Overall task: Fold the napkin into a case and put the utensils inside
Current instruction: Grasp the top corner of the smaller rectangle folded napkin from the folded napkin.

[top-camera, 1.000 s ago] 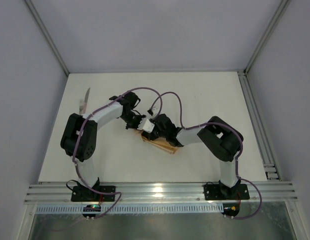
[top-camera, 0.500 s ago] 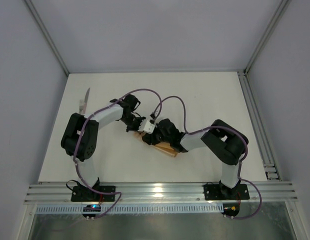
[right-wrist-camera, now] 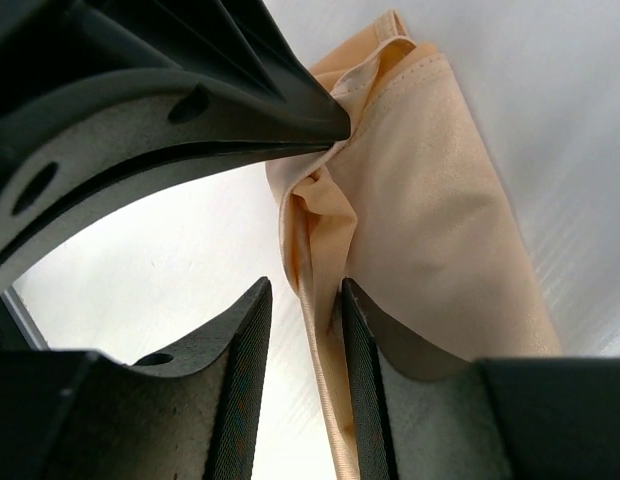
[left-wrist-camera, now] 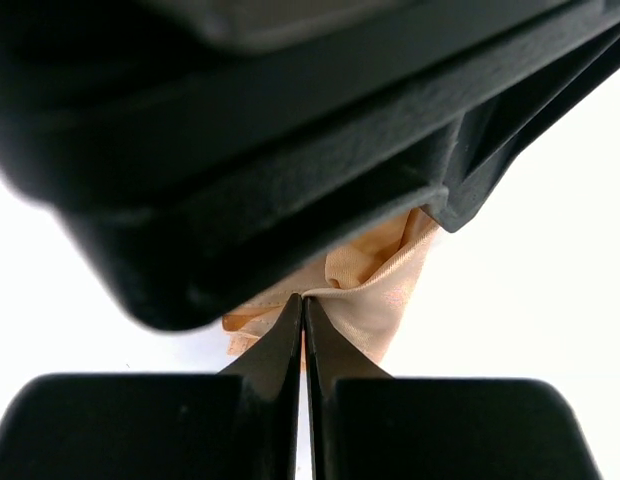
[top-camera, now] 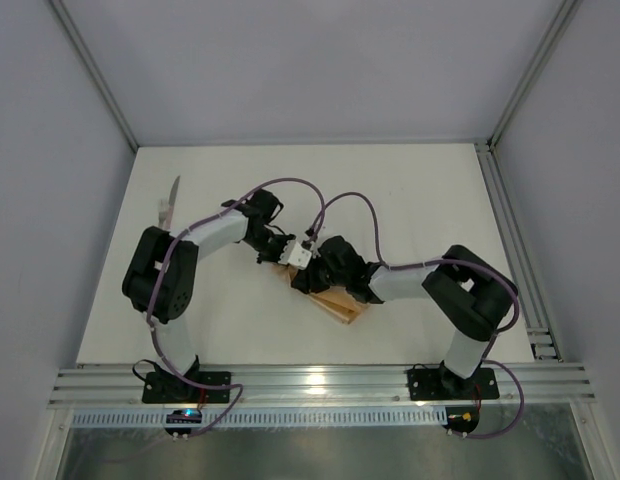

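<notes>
Left gripper (left-wrist-camera: 304, 310) is pressed fully together, its black tips pinching a wrinkled fold of the one napkin (right-wrist-camera: 430, 210), a soft peach-orange cloth folded into a long tapered strip at the middle of the worktop (top-camera: 420, 190). Right gripper (right-wrist-camera: 305, 300) stands slightly apart, with a hemmed edge of the cloth running loose between its fingers. One knife (top-camera: 169, 200), silver-bladed with a pale handle, lies at the far left, well apart.

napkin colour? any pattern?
Plain peach-orange napkin, no pattern; clearest in the right wrist view.
</notes>
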### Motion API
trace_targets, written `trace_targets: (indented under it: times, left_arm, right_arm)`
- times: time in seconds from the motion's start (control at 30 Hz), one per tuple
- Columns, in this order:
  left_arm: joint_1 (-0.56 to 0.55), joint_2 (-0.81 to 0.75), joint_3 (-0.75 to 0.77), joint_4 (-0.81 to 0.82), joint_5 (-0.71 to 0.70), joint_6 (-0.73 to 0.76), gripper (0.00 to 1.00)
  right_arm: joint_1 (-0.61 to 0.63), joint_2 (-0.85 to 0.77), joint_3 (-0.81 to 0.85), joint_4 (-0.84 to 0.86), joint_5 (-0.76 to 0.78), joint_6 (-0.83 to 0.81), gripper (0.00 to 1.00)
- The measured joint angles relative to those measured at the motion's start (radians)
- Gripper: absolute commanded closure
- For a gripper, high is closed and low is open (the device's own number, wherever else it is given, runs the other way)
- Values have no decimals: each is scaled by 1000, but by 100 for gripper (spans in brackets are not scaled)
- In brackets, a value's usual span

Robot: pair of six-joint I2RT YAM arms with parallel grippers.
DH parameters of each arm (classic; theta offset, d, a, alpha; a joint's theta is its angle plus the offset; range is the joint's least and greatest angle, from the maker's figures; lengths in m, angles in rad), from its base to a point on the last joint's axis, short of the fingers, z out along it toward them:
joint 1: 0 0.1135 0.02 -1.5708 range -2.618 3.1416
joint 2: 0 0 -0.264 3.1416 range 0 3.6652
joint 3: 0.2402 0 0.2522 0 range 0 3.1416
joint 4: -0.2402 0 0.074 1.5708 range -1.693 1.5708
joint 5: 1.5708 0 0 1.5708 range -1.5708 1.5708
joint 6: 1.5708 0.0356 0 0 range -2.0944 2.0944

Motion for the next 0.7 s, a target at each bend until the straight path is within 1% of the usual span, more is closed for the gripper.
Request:
trace_targets:
  times: [0.3,0.37,0.5,0.7]
  left_arm:
    - [-19,-1,-4,28,20,11,100]
    - [-13,-2,-10,29,3,23,100]
    - [7,-2,-26,26,-26,30,100]
    - [9,-2,-26,27,-32,30,100]
  right_arm:
    - [-27,-41,-20,-40,-11,8,61]
    - [-34,-43,-25,-43,-13,9,61]
    - [-53,-46,-31,-11,-21,18,61]
    - [-72,-45,-58,12,-36,35,61]
